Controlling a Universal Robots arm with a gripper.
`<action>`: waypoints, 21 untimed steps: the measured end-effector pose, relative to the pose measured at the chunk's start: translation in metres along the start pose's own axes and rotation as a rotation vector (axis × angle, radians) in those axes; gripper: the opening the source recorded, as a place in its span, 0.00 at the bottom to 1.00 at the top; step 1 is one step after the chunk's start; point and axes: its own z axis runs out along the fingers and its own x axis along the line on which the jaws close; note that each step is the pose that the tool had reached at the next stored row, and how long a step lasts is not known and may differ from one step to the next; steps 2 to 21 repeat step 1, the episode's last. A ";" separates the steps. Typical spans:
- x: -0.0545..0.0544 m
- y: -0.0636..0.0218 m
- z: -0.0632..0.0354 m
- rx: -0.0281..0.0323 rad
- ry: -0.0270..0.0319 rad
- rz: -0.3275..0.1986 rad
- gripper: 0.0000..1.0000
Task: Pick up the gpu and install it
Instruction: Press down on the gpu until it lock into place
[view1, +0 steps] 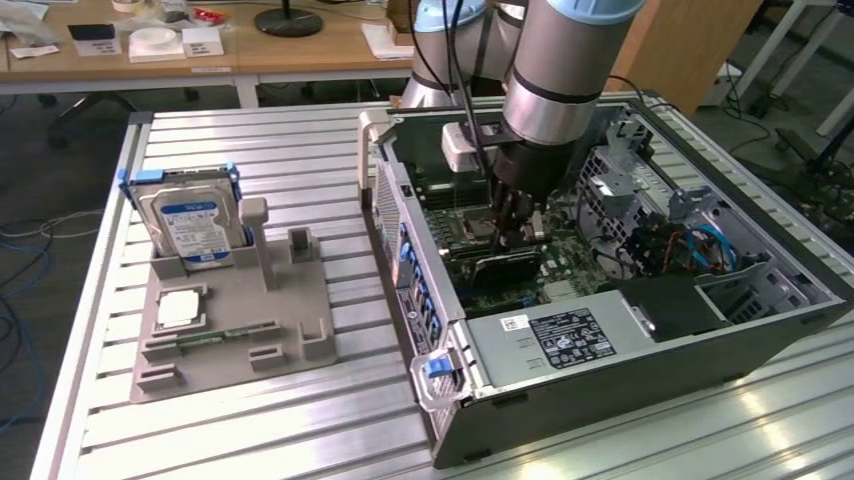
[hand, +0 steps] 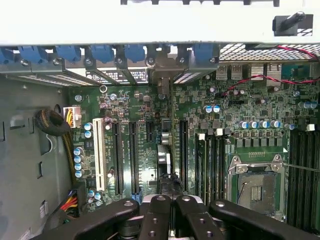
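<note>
We're down in the open grey computer case (view1: 747, 340) | two-finger gripper (hand: 170, 210) clamped on thin black gpu card (view1: 505, 268), six o'clock of arm, over green motherboard (hand: 150, 150) | stiff, light, fragile: edge-hold only

Bright, even indoor light in the exterior view; glare streaks on the slatted metal table (view1: 307, 150), strongest toward the exterior view's right. Computer case (view1: 667, 370) interior darker, shaded under the arm (view1: 567, 70). Wrist view: case wall (hand: 150, 20) blown out white, motherboard (hand: 200, 130) evenly lit and fairly sharp, near gripper (hand: 172, 220) links dark and soft.
</note>
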 end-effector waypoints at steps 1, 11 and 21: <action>0.000 0.0000 0.0000 0.0000 0.0000 0.000 0.11; 0.000 0.0000 0.0000 0.0000 0.0000 0.000 0.11; 0.000 0.0000 0.0000 0.0000 0.0000 0.000 0.11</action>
